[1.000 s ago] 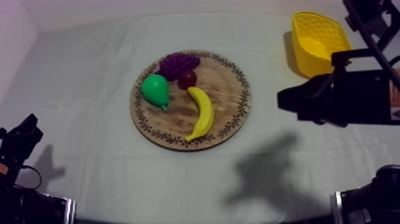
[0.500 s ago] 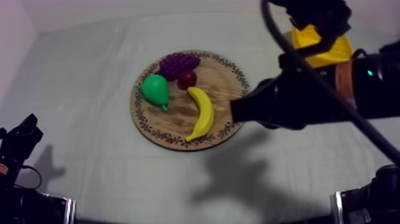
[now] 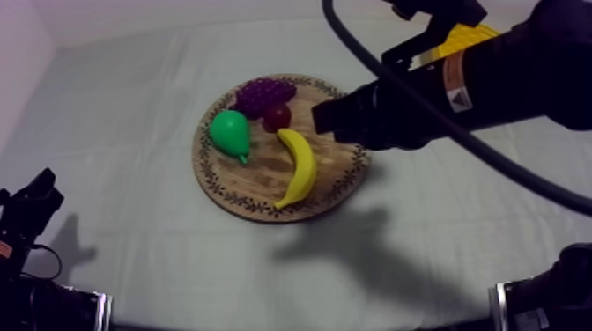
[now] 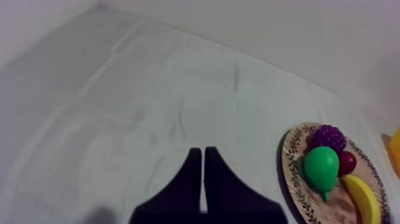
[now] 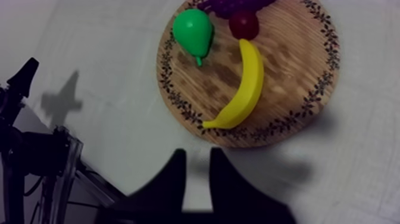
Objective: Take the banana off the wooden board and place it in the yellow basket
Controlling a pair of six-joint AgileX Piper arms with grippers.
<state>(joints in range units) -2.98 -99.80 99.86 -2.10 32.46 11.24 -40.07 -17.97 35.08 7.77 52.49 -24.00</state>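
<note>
Reach step: right gripper hung over the right edge of the wooden board, fingers apart and empty; left gripper sat closed by the table's near left corner. Next move likely called for dropping onto the banana mid-body, then carrying it to the yellow basket at the far right corner. Banana was smooth, curved, yellow, flat on the board's right half, upper tip by the small red fruit

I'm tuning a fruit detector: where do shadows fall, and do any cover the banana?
Top view: the right arm casts a shadow on the cloth beside the wooden board, banana unshaded. Right wrist view: shadow at the board's rim, short of the banana.
</note>
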